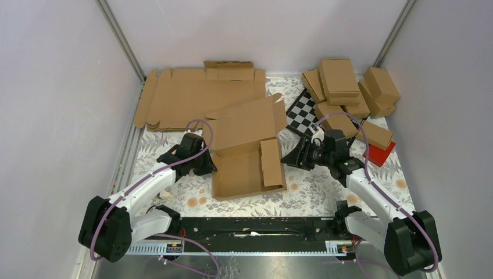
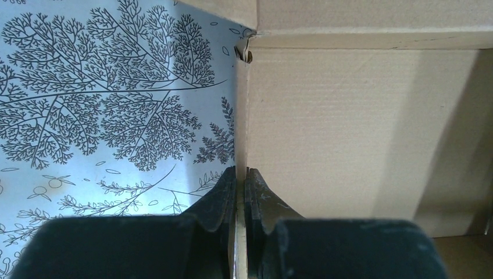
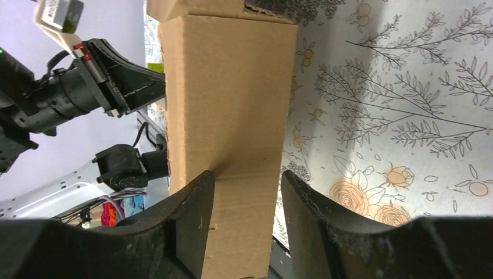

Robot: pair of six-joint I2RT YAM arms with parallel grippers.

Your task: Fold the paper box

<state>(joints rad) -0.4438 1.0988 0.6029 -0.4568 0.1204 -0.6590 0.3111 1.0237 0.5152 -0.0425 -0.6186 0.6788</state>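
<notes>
The paper box point(image 1: 247, 168) sits partly folded at the table's centre, a shallow tray with its lid point(image 1: 247, 122) standing open toward the back. My left gripper point(image 1: 209, 163) is shut on the box's left wall; in the left wrist view the gripper point(image 2: 240, 189) pinches the thin edge of that wall point(image 2: 349, 128). My right gripper point(image 1: 286, 158) is at the box's right side. In the right wrist view it point(image 3: 247, 181) is open and faces the outside of the box's right wall. The left finger is in front of that wall, the right finger stands apart from it.
Flat cardboard blanks point(image 1: 197, 96) lie at the back left. A pile of finished boxes point(image 1: 349, 93) stands at the back right, with a checkerboard point(image 1: 302, 113) and a red block point(image 1: 381, 154) near it. A metal rail point(image 1: 250, 229) runs along the near edge.
</notes>
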